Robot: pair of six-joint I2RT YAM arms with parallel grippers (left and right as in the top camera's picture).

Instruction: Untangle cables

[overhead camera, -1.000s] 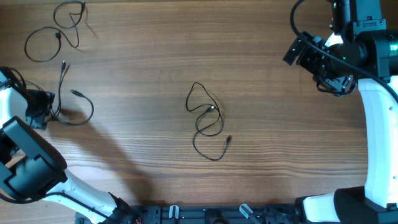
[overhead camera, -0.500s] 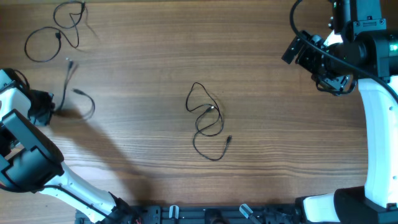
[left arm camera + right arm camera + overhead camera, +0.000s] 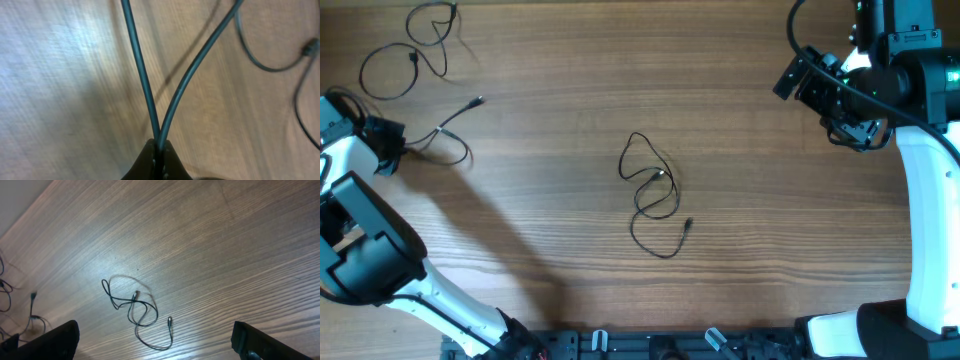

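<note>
Three thin black cables lie on the wooden table. One cable [image 3: 405, 55] loops at the far left corner. A second cable [image 3: 655, 195] [image 3: 142, 315] lies loosely coiled mid-table, with no gripper near it. The third cable [image 3: 445, 140] trails right from my left gripper [image 3: 388, 150], which is shut on it at the left edge. In the left wrist view two strands of this cable [image 3: 142, 75] fan out of the pinched fingertips of the left gripper [image 3: 159, 150]. My right gripper [image 3: 805, 82] [image 3: 155, 329] hovers open and empty at the far right.
The left arm's white link [image 3: 350, 200] runs along the table's left edge. The right arm's white link [image 3: 925, 200] stands along the right edge. A black rail [image 3: 650, 345] runs along the near edge.
My left gripper has shut on the third cable and pulled it toward the far left; its plug end has swung up and to the right. The right arm has barely moved.
</note>
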